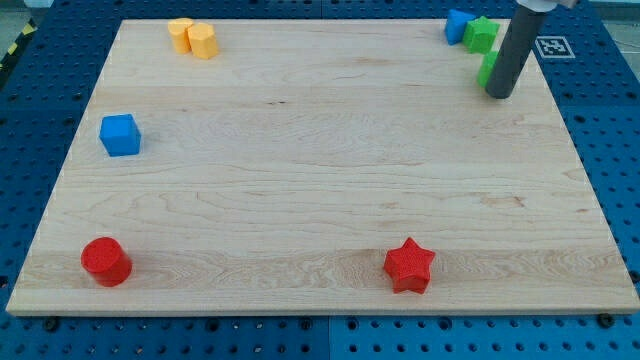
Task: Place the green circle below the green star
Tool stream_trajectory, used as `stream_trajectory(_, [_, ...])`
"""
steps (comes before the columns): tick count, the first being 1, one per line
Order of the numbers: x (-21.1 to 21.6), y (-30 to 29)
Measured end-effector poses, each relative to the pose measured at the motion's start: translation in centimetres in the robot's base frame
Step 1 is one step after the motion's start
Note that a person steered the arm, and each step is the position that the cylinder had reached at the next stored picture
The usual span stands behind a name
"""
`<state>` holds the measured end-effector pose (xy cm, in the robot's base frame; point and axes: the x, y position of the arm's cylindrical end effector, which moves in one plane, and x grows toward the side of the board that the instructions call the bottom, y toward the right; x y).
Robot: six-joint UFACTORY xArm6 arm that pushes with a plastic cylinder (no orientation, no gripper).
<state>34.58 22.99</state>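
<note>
Standing near the view's top right corner of the wooden board (300,150), the dark rod comes down from the top edge, and my tip (499,95) rests on the board surface. The tool is a plain rod with no jaws, so it grips nothing; it can only push.

Green circle (486,68): mostly hidden behind the rod, with only a green sliver showing at the rod's left side. It appears to touch the rod just above my tip, though contact cannot be confirmed. Its round shape cannot be verified from what shows.

Green star (481,34): just above the green circle, close to the board's top edge. Whether the two green blocks touch cannot be told.

Blue block (458,24): directly left of the green star and apparently against it; shape unclear.

Two yellow blocks (193,37): side by side and touching near the top left corner; shapes unclear.

Blue cube (120,135): alone at the left edge, mid-height.

Red cylinder (105,261): bottom left corner, well apart from everything else.

Red star (409,265): near the bottom edge, right of centre, well below my tip.
</note>
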Motion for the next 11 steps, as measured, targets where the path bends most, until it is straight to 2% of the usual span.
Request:
stream_trajectory(2, [-0.7,0.7])
stream_trajectory(3, [2.3,-0.3])
stream_trajectory(7, [-2.3,-1.8])
stream_trajectory(11, [-4.1,-1.6])
